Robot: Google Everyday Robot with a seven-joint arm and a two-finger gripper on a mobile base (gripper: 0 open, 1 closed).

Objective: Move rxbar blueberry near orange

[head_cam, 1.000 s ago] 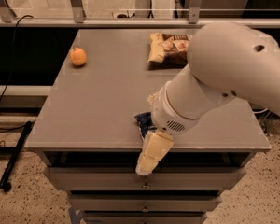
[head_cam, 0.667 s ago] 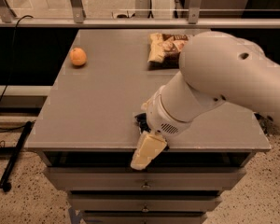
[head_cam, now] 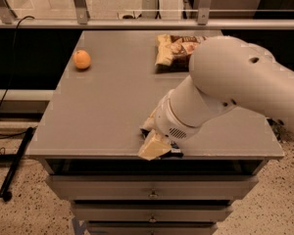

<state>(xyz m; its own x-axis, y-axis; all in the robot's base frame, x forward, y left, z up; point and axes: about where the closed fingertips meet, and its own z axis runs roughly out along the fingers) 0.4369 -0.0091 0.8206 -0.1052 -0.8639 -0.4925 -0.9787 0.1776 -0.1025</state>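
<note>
The orange (head_cam: 82,59) sits at the table's far left. The rxbar blueberry (head_cam: 176,152) lies near the front edge of the grey table (head_cam: 103,111). Only dark slivers of it show, since my arm and gripper cover most of it. My gripper (head_cam: 152,138) is down at the table surface right over the bar, near the front edge and far from the orange. My large white arm (head_cam: 235,82) reaches in from the right and hides the gripper's upper part.
A brown-and-cream snack bag (head_cam: 172,49) lies at the back centre, partly behind my arm. A metal rail (head_cam: 137,22) runs behind the table. Drawers (head_cam: 152,192) sit below the front edge. A black cable and pole (head_cam: 14,165) lie on the floor at left.
My gripper has drawn back from overhanging the front edge and now sits lower over the bar. The arm has shifted slightly. The orange and the bag have not moved.
</note>
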